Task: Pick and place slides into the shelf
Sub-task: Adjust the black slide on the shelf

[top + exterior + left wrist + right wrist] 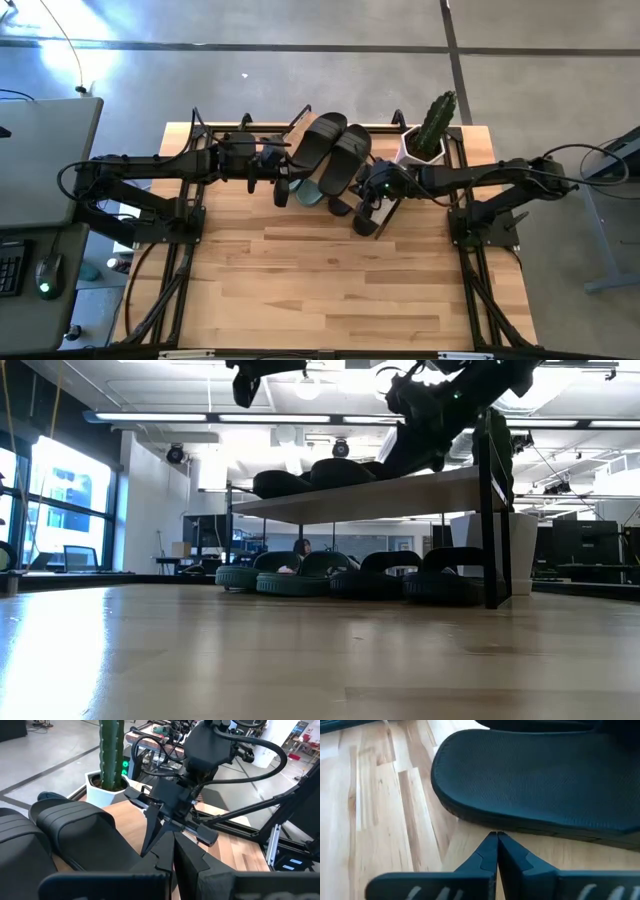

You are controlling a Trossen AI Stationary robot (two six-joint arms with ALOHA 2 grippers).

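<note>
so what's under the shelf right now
In the low view, four slides sit in a row on the table under the shelf: two green slides beside two black slides. From above, the plank and the two black slides on top cover most of them.

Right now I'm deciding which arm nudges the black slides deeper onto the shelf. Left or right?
Right, probably. The right gripper, fingers shut and empty, sits at the heel of the nearer black slide on the shelf; the left gripper is off to the side.
</note>
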